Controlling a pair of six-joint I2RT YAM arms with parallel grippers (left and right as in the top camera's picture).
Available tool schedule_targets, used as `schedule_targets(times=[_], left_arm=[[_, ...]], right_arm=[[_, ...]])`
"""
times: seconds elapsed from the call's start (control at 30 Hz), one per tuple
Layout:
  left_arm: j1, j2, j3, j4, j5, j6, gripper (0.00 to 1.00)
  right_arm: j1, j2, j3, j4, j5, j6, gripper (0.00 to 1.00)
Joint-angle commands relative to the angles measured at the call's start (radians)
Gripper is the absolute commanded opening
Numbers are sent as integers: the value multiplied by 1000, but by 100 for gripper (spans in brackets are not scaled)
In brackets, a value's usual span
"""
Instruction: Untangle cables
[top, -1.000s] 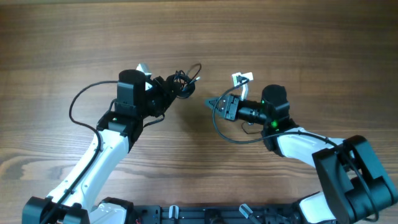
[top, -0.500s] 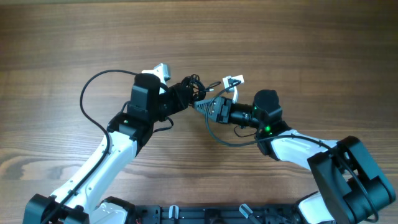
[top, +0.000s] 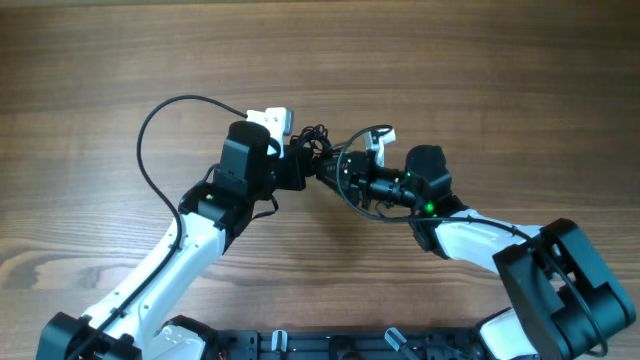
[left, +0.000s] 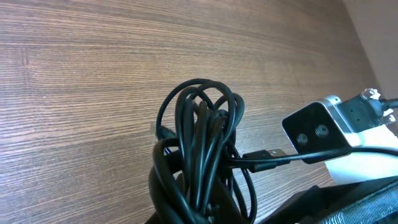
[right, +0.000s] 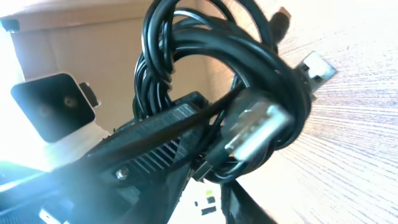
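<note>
Hanging above the middle of the table (top: 480, 70), the cables (top: 317, 148) are clenched as one knotted bundle by the left fingers (top: 298, 168). The right fingers (top: 336, 172), close beside it, are not yet closed. No strand is freed, so the untangling is judged barely begun.

Left arm (top: 165, 265): white shell on the long link, black joint housings, one small green light.
Left arm's cable (top: 150, 125): thin and black, a wide loop toward the tabletop's left edge.
Left wrist camera (top: 271, 119): white box; the right wrist view shows a black face panel on it.
Left gripper (top: 303, 168): black, with a ribbed finger face and a screw head.
Right arm (top: 470, 235): white shell, black joints, green lights on the black wrist housing.
Right arm's cable (top: 365, 215): thin black loop.
Right wrist camera (top: 382, 135): white box, black panel with two screws.
Right gripper (top: 338, 172): black.
Right base (top: 555, 290): bulky black block at the tabletop's near right corner.
Base rail (top: 330, 345): black, along the near edge.
</note>
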Motion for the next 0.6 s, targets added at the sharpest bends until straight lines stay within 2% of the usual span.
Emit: schedule_targets(times=[0.0,0.1,0.2,0.23,0.33,0.4,0.57], left_arm=[[-35,-5,-1,-26,4,39,4],[-69,-5,-1,-28,2,39,4],[-66,-5,-1,-27,-95,3,4],[-66,-5,-1,-24,-156,-37,4],[-66,-5,-1,7,-200,-63,4],[-66,-5,-1,9,-200,-13,4],[-66,-5,-1,9,-237,21,4]], right_arm=[[-3,-2,13,21,103,14,21],[-3,-2,13,23,123,70,19],[-3,-2,13,1,19,71,43],[-3,-3,13,-29,0,70,48],[-3,-3,13,-61,-23,41,49],[-3,-2,13,-53,-53,71,47],[-3,-2,13,-55,-74,115,43]])
